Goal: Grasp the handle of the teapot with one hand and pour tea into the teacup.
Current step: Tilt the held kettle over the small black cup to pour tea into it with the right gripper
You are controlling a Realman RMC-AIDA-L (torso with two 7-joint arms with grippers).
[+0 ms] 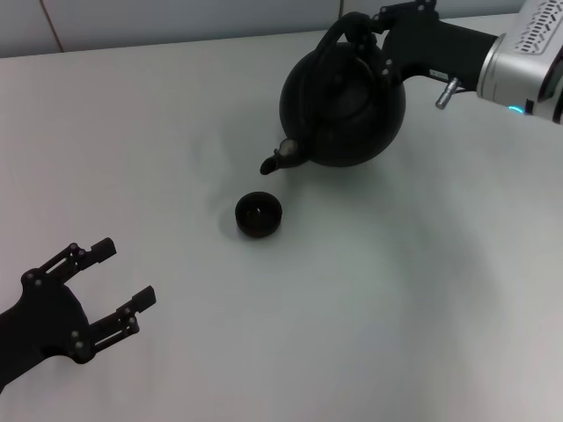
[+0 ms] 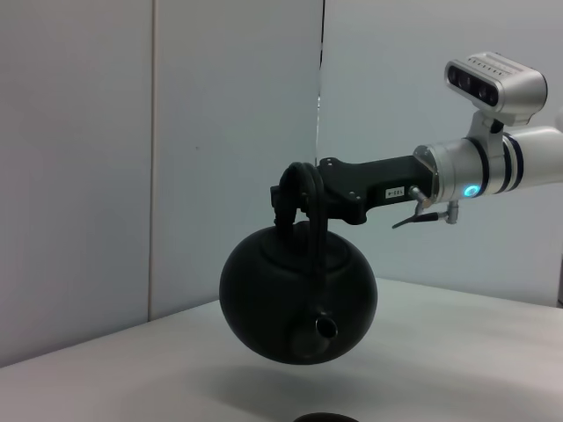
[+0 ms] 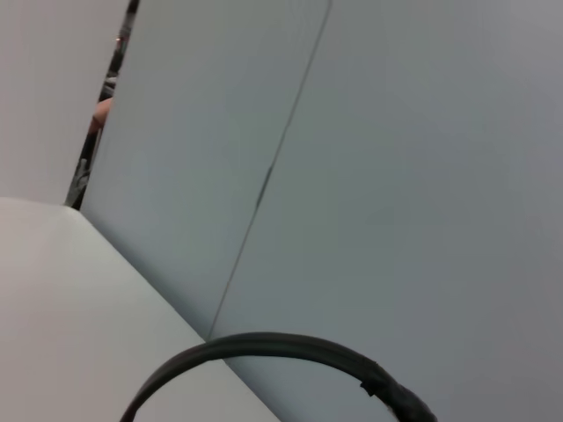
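The matte-black teapot (image 1: 345,104) hangs in the air above the white table, tilted so its stubby spout (image 1: 280,159) points down toward the teacup. My right gripper (image 1: 359,33) is shut on the teapot's arched handle (image 1: 332,42) at the far right. The left wrist view shows the same: the teapot (image 2: 297,299) is lifted, held by its handle (image 2: 299,189), spout (image 2: 325,328) facing the camera. The small dark teacup (image 1: 259,214) stands on the table just below and in front of the spout; its rim (image 2: 321,417) barely shows in the left wrist view. My left gripper (image 1: 123,286) is open and empty at the near left.
The white table (image 1: 396,308) spreads around the cup. A pale wall with a vertical seam (image 2: 321,105) stands behind the table. A thin dark arc (image 3: 264,345) crosses the right wrist view in front of that wall.
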